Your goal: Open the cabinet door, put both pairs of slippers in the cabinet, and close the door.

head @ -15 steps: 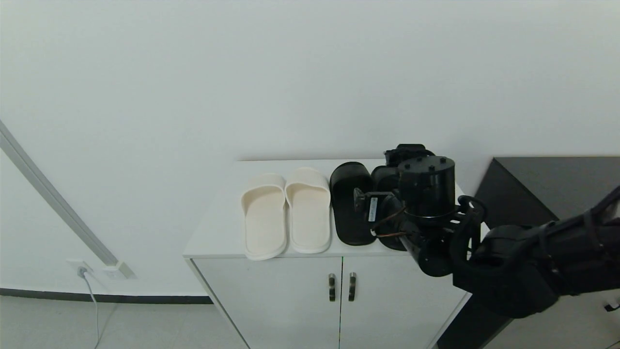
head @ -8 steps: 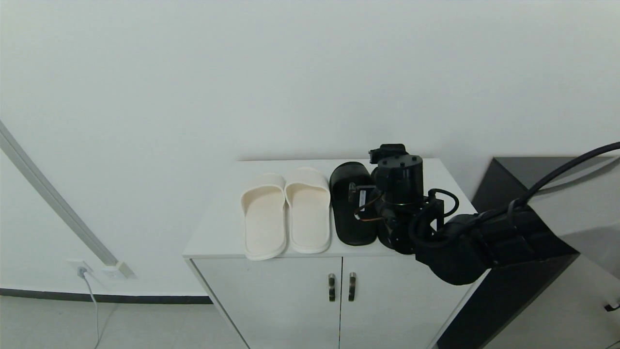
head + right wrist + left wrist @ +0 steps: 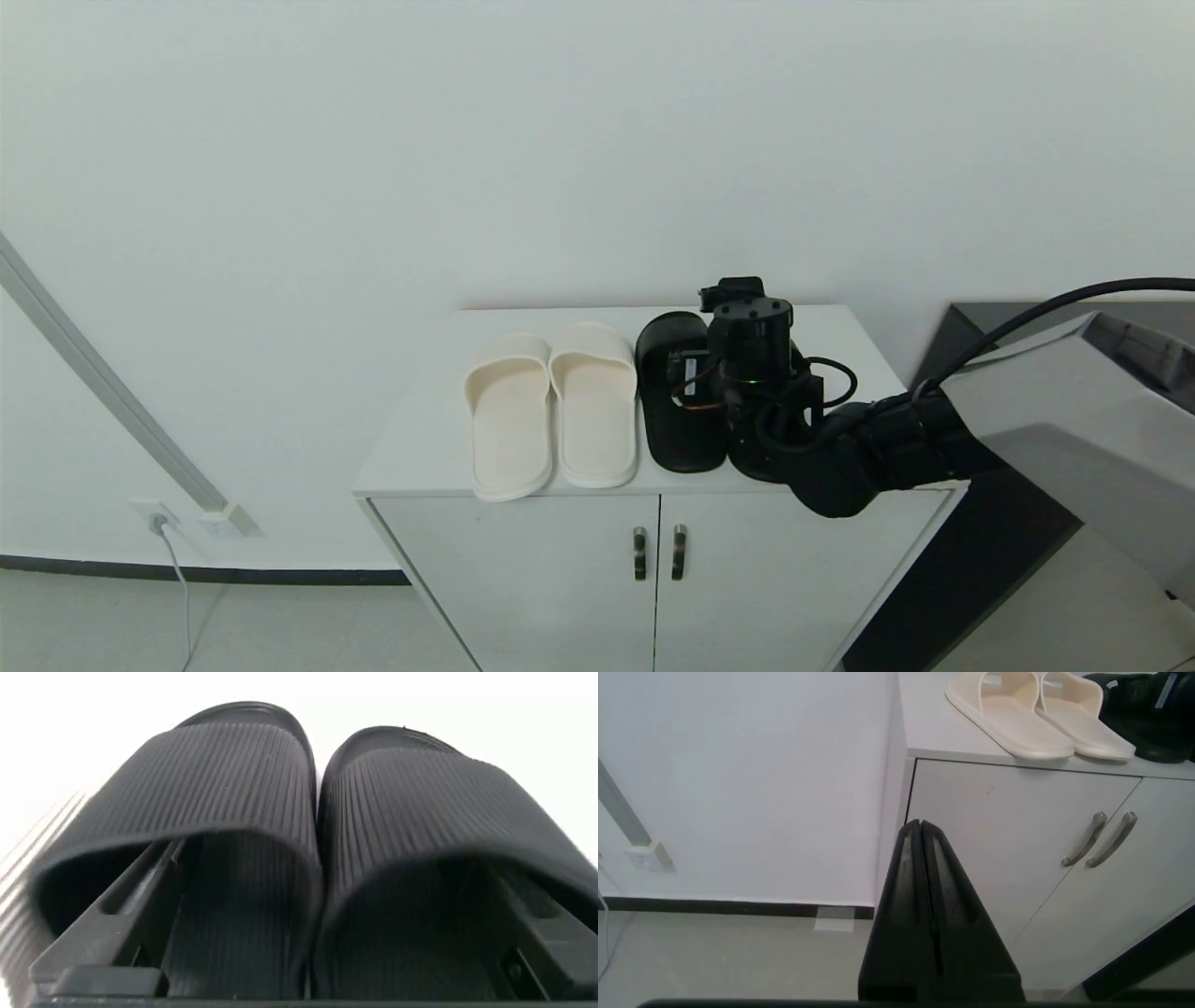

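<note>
The white cabinet (image 3: 420,439) has both doors shut, with two handles (image 3: 658,553) at the middle seam. On its top lie a cream pair of slippers (image 3: 551,411) and, to their right, a black pair (image 3: 674,401). My right arm's wrist (image 3: 752,345) hangs over the right black slipper and hides most of it. The right gripper (image 3: 322,859) is open, with one finger (image 3: 121,924) under each black slipper's strap. My left gripper (image 3: 922,829) is shut and empty, about level with the cabinet's top, out in front and off to the left.
A dark piece of furniture (image 3: 971,560) stands against the cabinet's right side. A wall socket with a hanging cord (image 3: 154,516) is low on the wall to the left. The wall runs right behind the cabinet top.
My right arm has stretched out toward the wall, and its wrist has moved farther along the black slippers toward their straps. The slippers and the cabinet doors have not moved.
</note>
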`<state>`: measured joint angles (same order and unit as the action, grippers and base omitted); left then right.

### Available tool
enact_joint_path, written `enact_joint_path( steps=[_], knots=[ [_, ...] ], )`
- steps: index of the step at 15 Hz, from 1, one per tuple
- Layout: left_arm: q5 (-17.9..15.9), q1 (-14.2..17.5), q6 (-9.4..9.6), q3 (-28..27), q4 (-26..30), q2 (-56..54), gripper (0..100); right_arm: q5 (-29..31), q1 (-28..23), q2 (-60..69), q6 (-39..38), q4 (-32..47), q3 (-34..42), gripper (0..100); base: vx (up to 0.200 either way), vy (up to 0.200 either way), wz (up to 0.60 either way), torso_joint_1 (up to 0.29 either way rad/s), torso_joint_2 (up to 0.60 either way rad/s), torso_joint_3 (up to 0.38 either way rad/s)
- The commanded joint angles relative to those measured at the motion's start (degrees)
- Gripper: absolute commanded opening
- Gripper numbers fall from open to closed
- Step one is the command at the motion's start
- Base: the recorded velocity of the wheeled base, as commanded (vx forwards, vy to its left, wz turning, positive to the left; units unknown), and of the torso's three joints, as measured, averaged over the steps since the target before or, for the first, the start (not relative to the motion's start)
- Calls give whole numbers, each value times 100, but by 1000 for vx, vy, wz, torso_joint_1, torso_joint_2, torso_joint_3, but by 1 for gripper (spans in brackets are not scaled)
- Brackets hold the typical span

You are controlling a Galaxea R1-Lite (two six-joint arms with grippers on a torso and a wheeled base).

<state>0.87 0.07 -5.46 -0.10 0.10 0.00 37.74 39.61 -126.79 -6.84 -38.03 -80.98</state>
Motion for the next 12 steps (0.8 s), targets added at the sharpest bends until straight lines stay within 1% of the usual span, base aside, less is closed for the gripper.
enact_joint_path(
  steps=[1,4,5,10,12],
  knots=[
    [1,1,1,1,-1,9,0,-4,-76,-205,7,7,-181,100,0,0,0,0,0,0],
    [1,1,-8,1,-1,0,0,-4,-164,-364,7,7,-427,100,0,0,0,0,0,0],
    [1,1,-8,1,8,0,0,-4,-181,-416,7,7,-462,0,0,0,0,0,0,0],
    [1,1,1,1,-1,0,0,-4,-173,-364,16,-2,-462,0,0,0,0,0,0,0],
    [1,1,-8,1,8,0,0,5,-173,-126,60,7,-392,0,0,0,0,0,0,0]
  ],
)
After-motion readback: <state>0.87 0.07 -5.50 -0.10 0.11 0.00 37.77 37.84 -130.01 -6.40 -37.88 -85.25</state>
